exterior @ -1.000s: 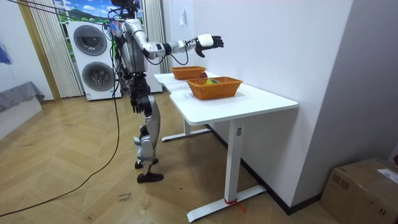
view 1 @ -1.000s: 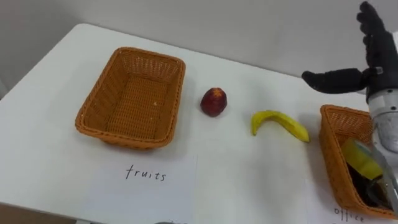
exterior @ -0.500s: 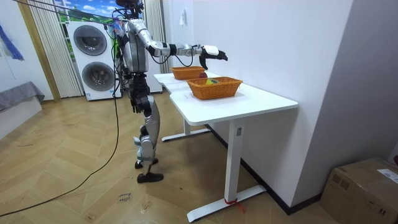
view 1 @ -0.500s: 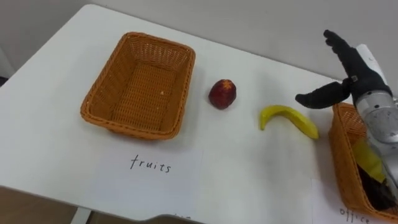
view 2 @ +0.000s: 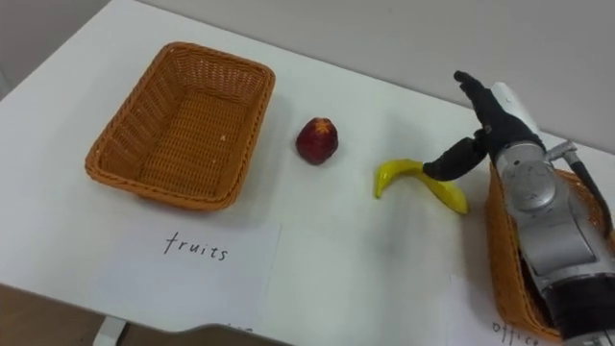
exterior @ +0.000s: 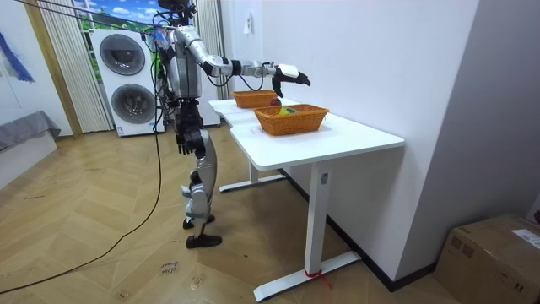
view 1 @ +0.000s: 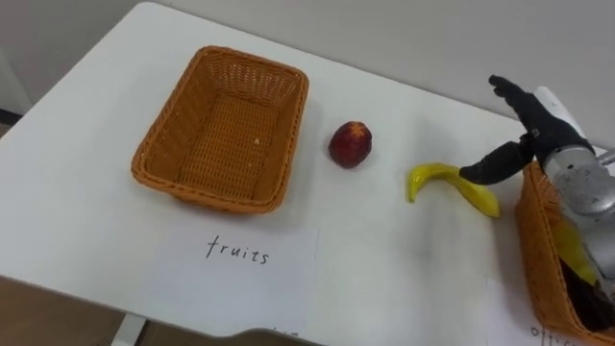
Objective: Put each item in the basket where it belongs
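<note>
Right robot hand (view 1: 531, 120): spread wide, empty, thumb over banana (view 1: 434, 177) end.
Red fruit (view 1: 350, 144): on surface (view 1: 384, 255), between banana and fruits basket (view 1: 294, 144).

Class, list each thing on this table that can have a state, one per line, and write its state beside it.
Left basket, upright, empty.
Red fruit, loose on the table, in no basket.
Banana, lying on the table, not lifted.
Right basket, upright, partly filled.
Right robot hand, open, over the banana's end.
</note>
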You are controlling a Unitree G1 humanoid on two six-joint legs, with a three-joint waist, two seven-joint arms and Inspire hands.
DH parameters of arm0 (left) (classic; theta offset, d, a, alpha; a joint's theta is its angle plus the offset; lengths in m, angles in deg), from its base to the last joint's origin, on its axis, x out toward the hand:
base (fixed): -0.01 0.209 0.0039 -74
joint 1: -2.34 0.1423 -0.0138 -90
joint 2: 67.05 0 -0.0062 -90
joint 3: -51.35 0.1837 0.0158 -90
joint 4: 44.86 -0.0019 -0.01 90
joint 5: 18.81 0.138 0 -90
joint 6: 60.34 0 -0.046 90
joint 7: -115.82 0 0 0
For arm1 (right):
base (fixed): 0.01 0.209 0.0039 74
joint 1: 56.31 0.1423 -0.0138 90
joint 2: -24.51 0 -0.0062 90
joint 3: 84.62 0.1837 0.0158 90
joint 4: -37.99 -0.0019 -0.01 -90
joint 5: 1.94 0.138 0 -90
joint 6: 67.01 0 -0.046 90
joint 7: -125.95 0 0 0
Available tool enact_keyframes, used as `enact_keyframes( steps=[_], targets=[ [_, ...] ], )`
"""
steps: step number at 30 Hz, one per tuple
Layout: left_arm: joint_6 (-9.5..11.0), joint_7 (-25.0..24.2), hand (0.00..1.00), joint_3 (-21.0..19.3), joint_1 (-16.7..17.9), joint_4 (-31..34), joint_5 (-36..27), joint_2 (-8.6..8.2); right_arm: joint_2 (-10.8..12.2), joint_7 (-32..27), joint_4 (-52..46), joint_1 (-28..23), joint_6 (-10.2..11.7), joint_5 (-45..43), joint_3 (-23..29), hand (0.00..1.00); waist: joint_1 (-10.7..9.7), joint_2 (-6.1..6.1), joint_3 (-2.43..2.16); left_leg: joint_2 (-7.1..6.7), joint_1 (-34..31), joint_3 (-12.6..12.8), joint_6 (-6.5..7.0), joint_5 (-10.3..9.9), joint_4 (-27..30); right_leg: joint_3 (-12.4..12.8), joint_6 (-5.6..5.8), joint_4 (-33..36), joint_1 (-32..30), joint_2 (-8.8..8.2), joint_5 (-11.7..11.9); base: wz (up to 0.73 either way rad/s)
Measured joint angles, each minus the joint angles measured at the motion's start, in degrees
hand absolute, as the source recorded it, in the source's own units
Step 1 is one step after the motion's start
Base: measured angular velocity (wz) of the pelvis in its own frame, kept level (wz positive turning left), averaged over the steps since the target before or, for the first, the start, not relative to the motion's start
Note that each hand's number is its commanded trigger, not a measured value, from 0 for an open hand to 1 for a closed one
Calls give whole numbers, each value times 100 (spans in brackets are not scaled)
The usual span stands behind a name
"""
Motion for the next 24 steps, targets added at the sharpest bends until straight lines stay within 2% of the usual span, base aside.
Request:
enact_keyframes(
  steps=[10,19,24],
  targets=[
    [5,104,0,33,0,0,0,3,-9,230,-7,29,-4,-223,-215,0,132,18,18,-1,89,-57,-6,4,-32,-64,0,-10,96,2,0,2],
    [-4,101,0,211,8,-35,-3,19,-9,357,-7,29,-13,-247,-292,0,139,20,27,-5,101,-73,-7,5,-16,-77,0,-10,123,0,0,0],
    [4,97,0,253,-19,-140,-5,71,-8,385,-8,29,-12,-425,-429,0,154,-18,23,-4,101,-76,-11,7,-18,-79,0,-9,123,0,0,0]
  ],
)
